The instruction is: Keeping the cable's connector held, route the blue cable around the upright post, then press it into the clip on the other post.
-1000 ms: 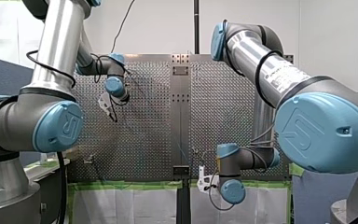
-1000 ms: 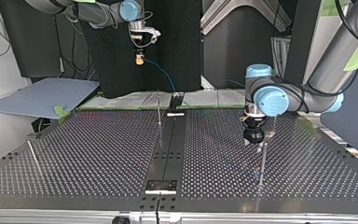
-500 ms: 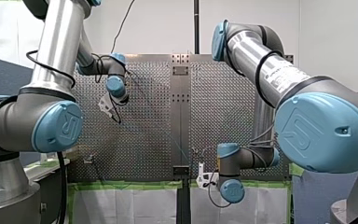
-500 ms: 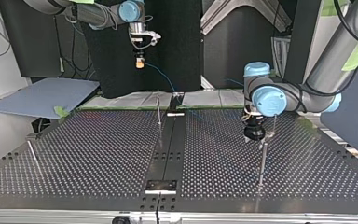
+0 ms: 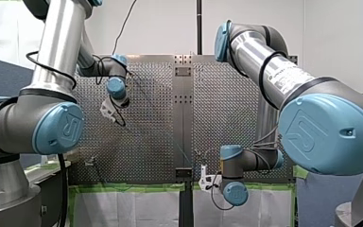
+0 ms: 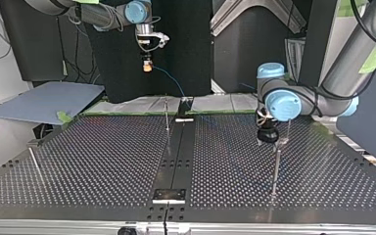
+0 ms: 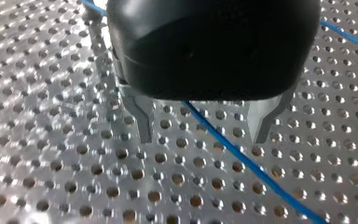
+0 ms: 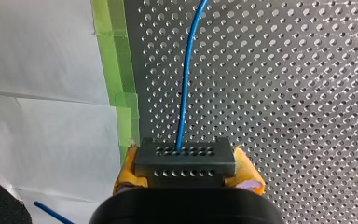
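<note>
While your right gripper (image 6: 147, 66), at the top view's left, is clamping its yellow pads on the connector (image 8: 185, 161), the blue cable (image 6: 169, 79) is trailing rightward and passing between the wide-open, empty fingers of your left gripper (image 6: 267, 141). Any sideways move now is probably risking it slipping out and snagging the nearby post (image 6: 275, 171).

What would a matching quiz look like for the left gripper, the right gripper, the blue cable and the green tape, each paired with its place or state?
Column one:
1. left gripper
2. right gripper
3. blue cable
4. green tape

Column two:
A. runs out of the connector
B. open, the cable seen between its fingers
C. along the table edge
D. shut on the connector

Pairs: 1-B, 2-D, 3-A, 4-C.
</note>
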Controlling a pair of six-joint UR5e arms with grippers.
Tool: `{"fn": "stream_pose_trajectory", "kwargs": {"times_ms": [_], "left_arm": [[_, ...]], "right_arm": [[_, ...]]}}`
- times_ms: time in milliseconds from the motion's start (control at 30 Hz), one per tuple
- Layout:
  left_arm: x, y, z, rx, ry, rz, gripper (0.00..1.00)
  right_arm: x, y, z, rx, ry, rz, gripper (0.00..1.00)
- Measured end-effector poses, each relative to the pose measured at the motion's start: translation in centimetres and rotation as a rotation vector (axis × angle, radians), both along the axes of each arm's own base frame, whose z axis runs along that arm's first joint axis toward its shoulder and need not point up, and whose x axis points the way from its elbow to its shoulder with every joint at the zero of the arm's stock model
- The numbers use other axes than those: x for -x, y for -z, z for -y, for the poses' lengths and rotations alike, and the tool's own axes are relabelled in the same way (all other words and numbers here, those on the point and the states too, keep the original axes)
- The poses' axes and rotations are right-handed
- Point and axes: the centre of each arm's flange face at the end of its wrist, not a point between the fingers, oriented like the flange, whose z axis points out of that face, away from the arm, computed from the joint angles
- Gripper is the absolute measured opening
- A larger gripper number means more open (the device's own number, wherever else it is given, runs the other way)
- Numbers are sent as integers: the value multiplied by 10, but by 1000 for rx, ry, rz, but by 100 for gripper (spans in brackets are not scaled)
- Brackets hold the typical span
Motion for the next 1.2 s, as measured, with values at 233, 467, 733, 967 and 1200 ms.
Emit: {"fn": "stream_pose_trajectory", "kwargs": {"times_ms": [233,467,733,967,1200], "left_arm": [[4,6,-6,57,-37,-6,100],[5,2,-13,78,-67,-1,100],[16,-7,-33,103,-115,46,100],[26,-15,-39,97,-133,62,100],[33,-29,-38,76,-131,74,100]], "right_arm": [[0,0,0,1,-1,-2,0],[0,0,0,-1,-4,-6,0],[0,0,0,0,-7,-7,0],[-1,1,-1,-1,-12,-8,0],[-1,1,-1,-2,-13,-8,0]]}}
